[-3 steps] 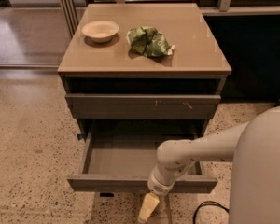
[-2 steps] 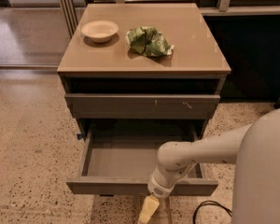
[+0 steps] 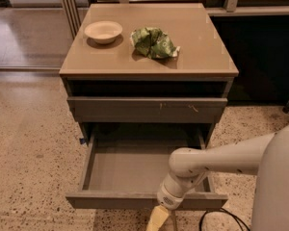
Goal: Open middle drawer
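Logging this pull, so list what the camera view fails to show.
Camera view:
- middle drawer: right front corner of its inside hidden behind the arm.
- gripper: below that drawer's front, cut off by the bottom edge.
- top recess: too dark to see into.

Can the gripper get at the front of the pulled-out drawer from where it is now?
Probably yes: the gripper hangs right before the front of the middle drawer, with nothing between them.
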Controlling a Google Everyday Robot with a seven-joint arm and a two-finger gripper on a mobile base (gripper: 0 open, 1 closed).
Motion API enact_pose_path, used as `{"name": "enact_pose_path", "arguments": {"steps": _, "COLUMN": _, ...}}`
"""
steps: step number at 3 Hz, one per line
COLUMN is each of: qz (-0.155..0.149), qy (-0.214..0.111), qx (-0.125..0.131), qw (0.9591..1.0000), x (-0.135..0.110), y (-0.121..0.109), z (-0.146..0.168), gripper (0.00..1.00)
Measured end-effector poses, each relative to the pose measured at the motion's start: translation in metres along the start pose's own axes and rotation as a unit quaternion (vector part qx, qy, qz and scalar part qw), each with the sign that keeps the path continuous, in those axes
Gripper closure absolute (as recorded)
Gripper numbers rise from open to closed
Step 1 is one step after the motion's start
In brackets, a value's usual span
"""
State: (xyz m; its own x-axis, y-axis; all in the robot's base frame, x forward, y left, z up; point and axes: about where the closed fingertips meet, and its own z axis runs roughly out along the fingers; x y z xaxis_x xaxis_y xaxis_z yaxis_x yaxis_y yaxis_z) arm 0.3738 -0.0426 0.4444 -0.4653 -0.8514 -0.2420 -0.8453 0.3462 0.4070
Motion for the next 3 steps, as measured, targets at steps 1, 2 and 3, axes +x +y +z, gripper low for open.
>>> {"name": "enact_pose_path", "arguments": {"steps": 1, "qz": 0.000, "qy": 0.000, "qx": 0.000, "qw": 1.0000, "x": 0.0000, "y": 0.0000, "z": 0.0000, "gripper": 0.00}}
{"name": "enact_pose_path", "arguments": {"steps": 2, "qz": -0.002, "qy": -0.005, "qx": -0.004, "qw": 1.0000, "x": -0.0013, "y": 0.0012, "z": -0.0009, "gripper": 0.00}}
{"name": "enact_pose_path", "arguments": {"steps": 3, "qz": -0.004, "qy": -0.013, "qx": -0.012, "qw": 0.9998, "x": -0.0012, "y": 0.0038, "z": -0.0008, "gripper": 0.00}}
